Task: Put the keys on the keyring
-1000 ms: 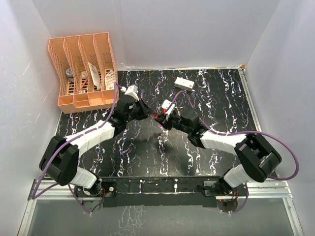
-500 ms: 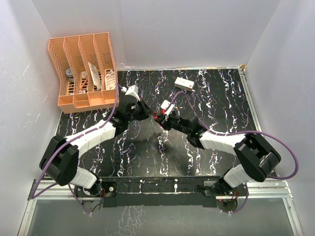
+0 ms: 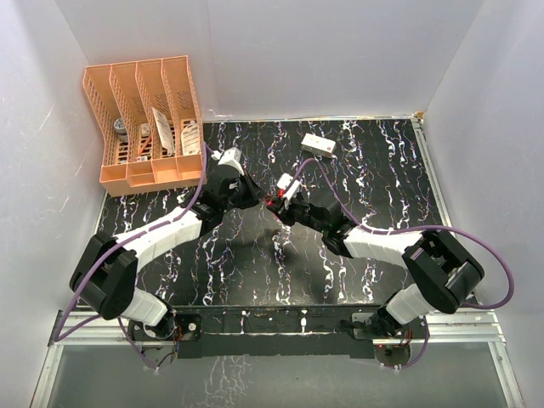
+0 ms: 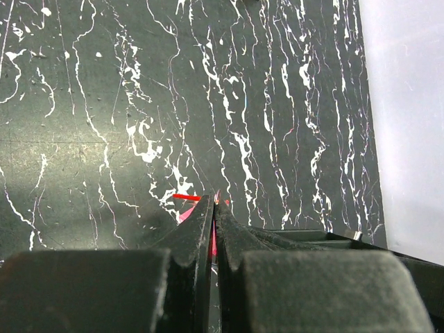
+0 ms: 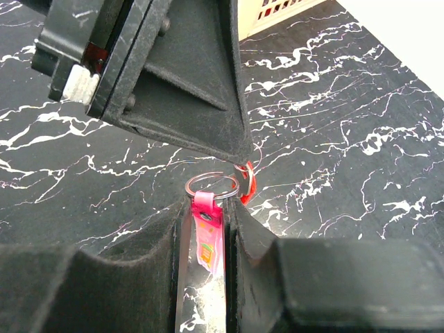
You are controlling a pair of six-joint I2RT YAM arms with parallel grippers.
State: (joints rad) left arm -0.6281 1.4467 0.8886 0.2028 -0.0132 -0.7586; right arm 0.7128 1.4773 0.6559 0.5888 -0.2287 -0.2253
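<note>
The left gripper (image 4: 212, 202) pinches the tiny red-headed key (image 5: 248, 182), just beside the thin metal keyring (image 5: 211, 185). The right gripper (image 5: 208, 222) squeezes the slim pink tag (image 5: 208, 243) (fingers (image 5: 253, 243) slightly apart), far from the edges of the black marbled table (image 3: 399, 174).

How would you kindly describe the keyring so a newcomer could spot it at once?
At the middle of the black, white-veined marble table the two grippers converge. Between the fingers of the right gripper sits a thin metal keyring; its slim pink tag sets it apart from the red-headed key in the left gripper.
</note>
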